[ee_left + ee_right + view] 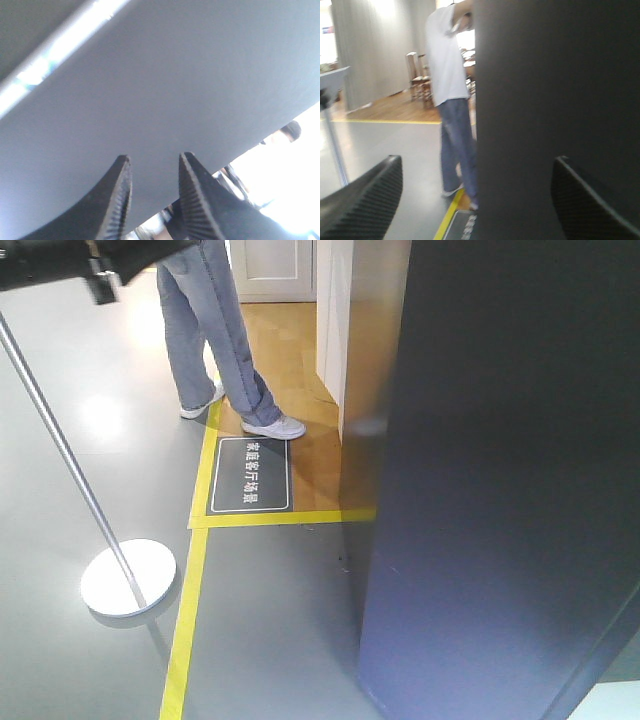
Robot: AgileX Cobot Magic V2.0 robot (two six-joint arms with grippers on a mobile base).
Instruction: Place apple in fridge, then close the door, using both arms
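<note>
Black ribbed fingers of the left end effector (154, 156) stood apart, holding nothing, close before the dark grey door (165, 90). Beside it the right end effector (477, 158) gaped wide. Farther off, a person (215, 330) in jeans stood by yellow floor tape (205, 465).

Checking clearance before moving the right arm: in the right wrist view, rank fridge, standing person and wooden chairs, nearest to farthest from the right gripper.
1. fridge, dark panel filling the right, just ahead of the right gripper.
2. person, standing centre, beyond the fridge's edge.
3. wooden chairs, background, left of the person.
</note>
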